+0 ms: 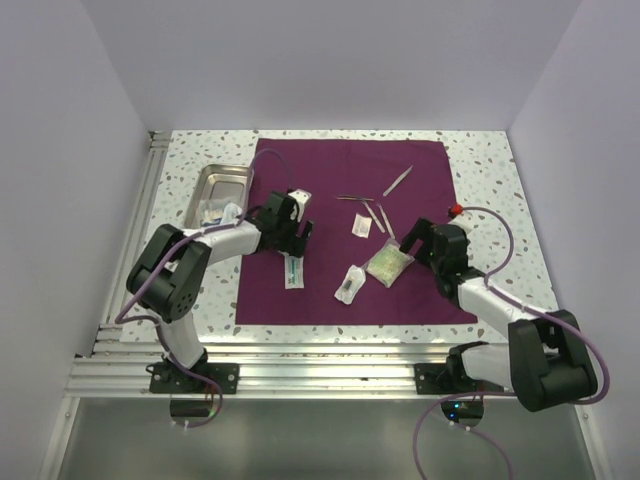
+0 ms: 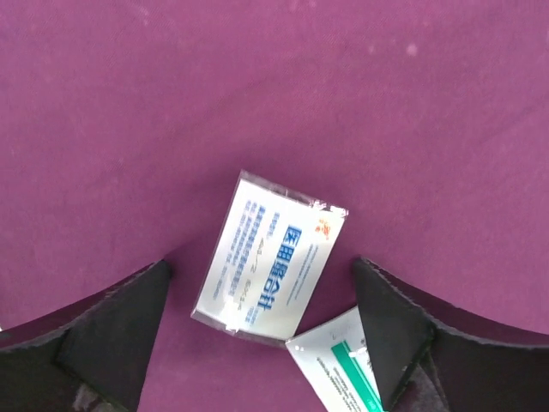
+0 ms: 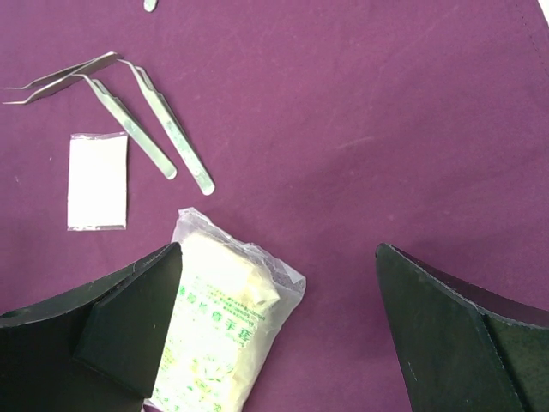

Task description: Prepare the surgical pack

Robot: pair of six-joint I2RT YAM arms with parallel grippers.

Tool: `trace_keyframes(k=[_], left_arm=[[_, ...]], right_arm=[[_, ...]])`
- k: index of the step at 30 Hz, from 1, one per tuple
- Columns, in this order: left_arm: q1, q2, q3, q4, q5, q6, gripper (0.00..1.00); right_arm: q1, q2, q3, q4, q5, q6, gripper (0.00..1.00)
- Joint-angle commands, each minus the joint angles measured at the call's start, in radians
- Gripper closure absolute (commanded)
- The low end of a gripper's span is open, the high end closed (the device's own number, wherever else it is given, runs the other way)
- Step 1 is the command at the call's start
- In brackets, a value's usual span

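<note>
the purple cloth (image 1: 310, 170) lies spread flat under both pincers. the steel tray (image 1: 222, 183) sits off the cloth's edge, out to the left of the left gripper (image 2: 266, 343), and is not yet wrapped. both pincers hang spread and empty. the right gripper (image 3: 279, 343) has a yellowish packet (image 3: 225, 330) close beside one finger, and the left has a blue-printed sachet (image 2: 270, 266) just ahead of its fingertips. you are probably gathering the loose items, so come straight down, straddle the sachet's short side and close slowly without pinching cloth. tweezers (image 3: 141, 120) lie further ahead of the right pincer. what is in the tray is too small to name. a green-printed packet (image 2: 339, 373) is partly cut off beside the left pincer's finger.
</note>
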Motion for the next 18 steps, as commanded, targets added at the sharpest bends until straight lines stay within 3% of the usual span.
trace_keyframes(k=[1,5,13,18], left_arm=[[-0.002,0.054,0.038,-0.022,-0.004,0.010,0.12],[-0.005,0.069,0.052,-0.072,-0.078,-0.007,0.16],[-0.007,0.109,0.067,-0.103,-0.073,-0.036,0.40],[-0.005,0.111,0.070,-0.101,-0.064,-0.044,0.48]], right_arm=[[0.003,0.011,0.039,0.013,-0.003,-0.012,0.02],[0.003,0.017,0.042,0.013,-0.004,-0.012,0.02],[0.003,0.017,0.042,0.010,0.002,-0.014,0.02],[0.004,0.027,0.045,0.011,-0.001,-0.014,0.02]])
